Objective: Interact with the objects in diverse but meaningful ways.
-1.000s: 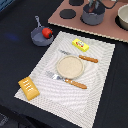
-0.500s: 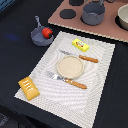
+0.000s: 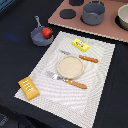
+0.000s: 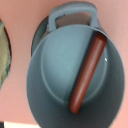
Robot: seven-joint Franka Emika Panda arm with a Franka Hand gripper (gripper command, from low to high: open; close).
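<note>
A round tan plate (image 3: 69,66) is centred on the striped placemat (image 3: 100,95), flanked by the orange-handled knife (image 3: 88,59) and orange-handled fork (image 3: 67,80). A thin brown sausage (image 4: 88,73) is laid in the grey two-handled pot (image 4: 60,90).

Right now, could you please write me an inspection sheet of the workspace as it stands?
Surface: dark table with a striped white placemat; a pink stove board at the back.
Job's things: red tomato sits in the small grey pan; yellow packet and bread loaf lie on the placemat; brown sausage lies slanted inside the grey pot, seen from the wrist view.
Clutter: tan plate mid-placemat, with a fork and knife on either side of it; black burner discs on the board.
Gripper: not in view.
Cables: nothing seen.
Surroundings: a pale bowl at the exterior view's right edge.
</note>
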